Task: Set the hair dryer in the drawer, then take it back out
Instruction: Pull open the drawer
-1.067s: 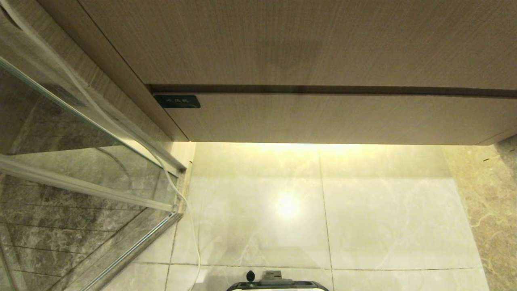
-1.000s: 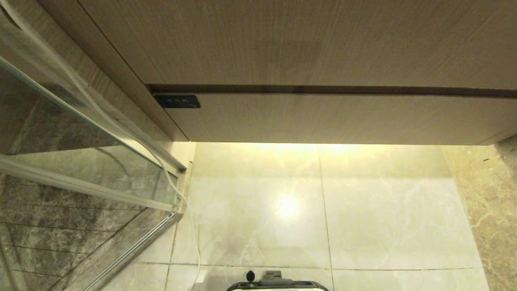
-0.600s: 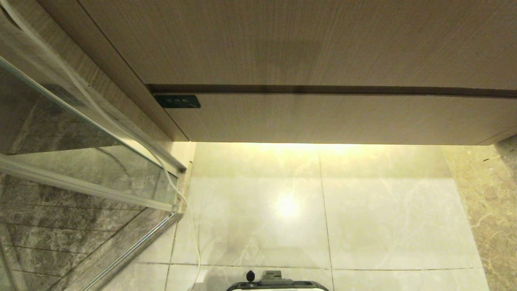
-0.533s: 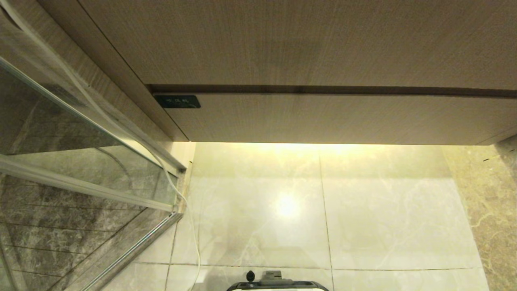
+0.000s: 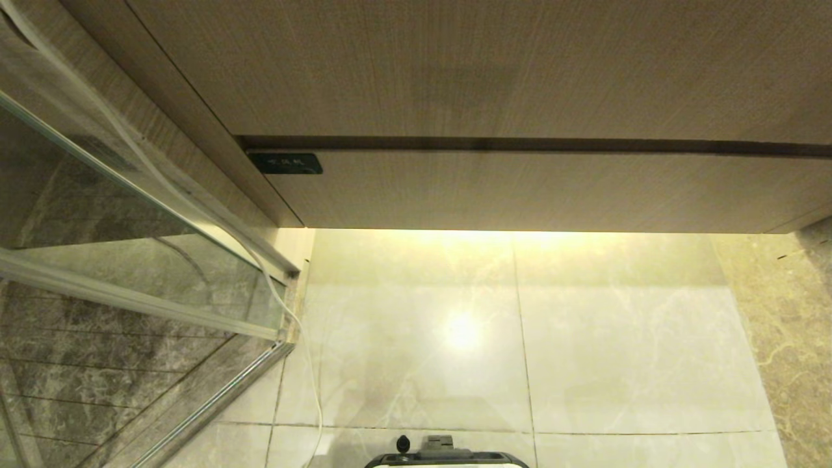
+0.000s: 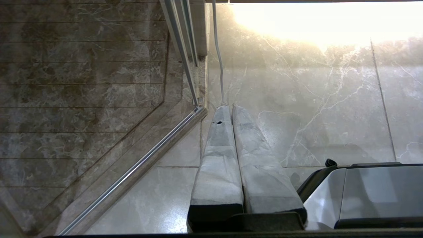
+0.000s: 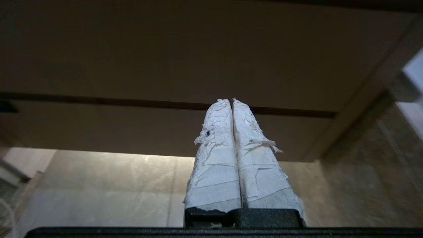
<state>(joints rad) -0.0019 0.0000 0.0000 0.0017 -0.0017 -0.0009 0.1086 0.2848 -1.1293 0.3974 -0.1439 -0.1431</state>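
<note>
The hair dryer is out of view. A pale wood-grain cabinet fills the top of the head view, with an upper front [image 5: 455, 65] and a lower drawer front [image 5: 520, 188], both shut with a dark gap between them. Neither arm shows in the head view. In the right wrist view, my right gripper [image 7: 231, 100] is shut and empty. Its white-wrapped fingers [image 7: 214, 172] point towards the dark gap [image 7: 99, 100] between the fronts, some way off. My left gripper [image 6: 229, 106] is shut on the white cord, hanging over the floor beside my base [image 6: 370, 195].
A glass shower door [image 5: 97, 214] with a metal rail [image 5: 214, 403] stands at the left. A white cord [image 5: 305, 364] runs down beside it to the floor. Pale marble tiles [image 5: 585, 338] lie before the cabinet, a brown wall [image 5: 799, 338] at the right.
</note>
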